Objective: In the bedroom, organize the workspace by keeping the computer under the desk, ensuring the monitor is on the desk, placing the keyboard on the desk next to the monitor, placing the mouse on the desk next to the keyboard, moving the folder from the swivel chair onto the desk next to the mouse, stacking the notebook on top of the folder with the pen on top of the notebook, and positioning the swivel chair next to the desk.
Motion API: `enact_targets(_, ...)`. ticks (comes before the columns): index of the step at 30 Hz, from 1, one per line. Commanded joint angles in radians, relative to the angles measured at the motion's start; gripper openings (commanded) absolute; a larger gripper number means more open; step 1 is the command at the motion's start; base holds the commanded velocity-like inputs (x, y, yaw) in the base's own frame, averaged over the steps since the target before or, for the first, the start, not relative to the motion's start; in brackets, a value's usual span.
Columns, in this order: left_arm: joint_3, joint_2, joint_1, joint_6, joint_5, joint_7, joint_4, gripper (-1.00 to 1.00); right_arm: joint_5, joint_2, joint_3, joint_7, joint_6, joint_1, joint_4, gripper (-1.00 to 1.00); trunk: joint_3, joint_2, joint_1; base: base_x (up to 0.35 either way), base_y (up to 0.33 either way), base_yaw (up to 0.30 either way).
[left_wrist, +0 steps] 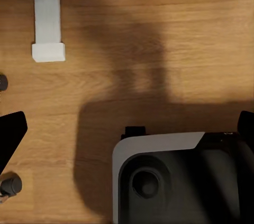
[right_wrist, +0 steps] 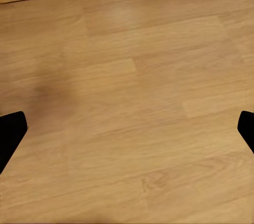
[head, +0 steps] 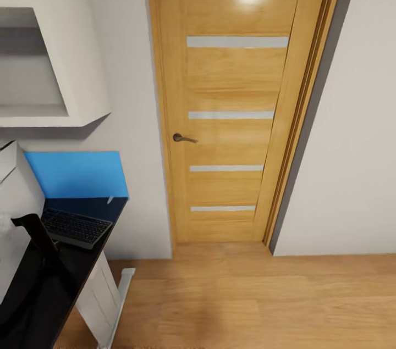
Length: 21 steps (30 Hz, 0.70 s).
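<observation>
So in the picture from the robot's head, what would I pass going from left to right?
White wall shelf → bright blue upright panel behind the black-topped desk → light wooden door with frosted strips and a dark lever handle → plain pale grey wall.

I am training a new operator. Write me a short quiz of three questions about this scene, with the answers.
1. True or false: the keyboard lies on the desk.
2. Which thing on the desk is nearest the wooden door? A) folder B) keyboard C) monitor
3. Fill in: in the right wrist view, the right pincer is open and hangs over bare wooden ____.

Key: 1 true; 2 B; 3 floor.
</observation>
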Motion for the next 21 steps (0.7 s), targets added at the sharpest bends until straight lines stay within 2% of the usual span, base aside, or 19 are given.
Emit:
enact_targets(1, 0.0, 0.0, 0.0, -0.012, 0.0, 0.0, -0.001, 1.0, -0.002, 0.0, 0.001, -0.001, -0.003, 0.0, 0.0, 1.0, -0.002, -0.001, 0.0, 0.0, 0.0, 0.183)
enact_targets(8, 0.0, 0.0, 0.0, -0.041, 0.0, 0.0, -0.001, 1.0, -0.002, 0.0, 0.001, -0.001, -0.003, 0.0, 0.0, 1.0, -0.011, -0.001, 0.0, 0.0, 0.0, 0.183)
enact_targets(14, 0.002, 0.0, 0.0, -0.104, 0.001, 0.0, 0.0, 1.0, -0.003, 0.0, 0.001, -0.001, -0.003, 0.0, 0.0, 1.0, -0.018, -0.001, 0.0, 0.0, 0.0, 0.183)
enact_targets(17, 0.002, 0.0, 0.0, -0.116, 0.001, 0.0, 0.0, 1.0, -0.003, 0.0, 0.0, -0.001, -0.004, 0.0, 0.0, 1.0, -0.021, -0.001, 0.0, 0.004, 0.0, 0.183)
enact_targets(21, 0.002, 0.0, 0.0, -0.122, 0.002, 0.0, 0.0, 1.0, -0.005, 0.001, -0.001, 0.0, -0.012, 0.0, 0.0, 1.0, -0.024, -0.001, 0.0, 0.219, -0.005, 0.094)
